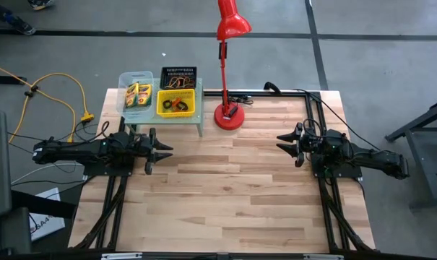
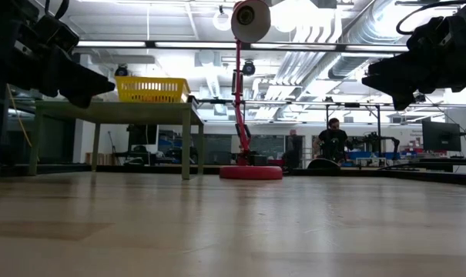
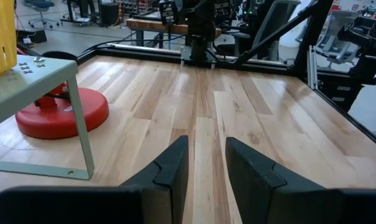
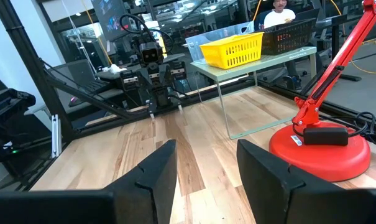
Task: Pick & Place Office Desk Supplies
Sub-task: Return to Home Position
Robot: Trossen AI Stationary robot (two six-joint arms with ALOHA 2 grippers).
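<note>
We are seeing the clear bin (image 1: 136,94) of crayon boxes (image 1: 138,94), the black-mesh bin (image 1: 178,77) and the yellow bin (image 1: 176,102) sitting on the green rack (image 1: 198,115) at the desk's (image 1: 232,195) far-left corner; the box print is too small to read. The left gripper (image 1: 164,148) and right gripper (image 1: 282,144) are hovering near their own side edges, fingers parted and empty.

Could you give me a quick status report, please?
Left gripper, right gripper open, empty. Yellow bin, clear bin, black-mesh bin on rack. Lamp beside rack.
</note>
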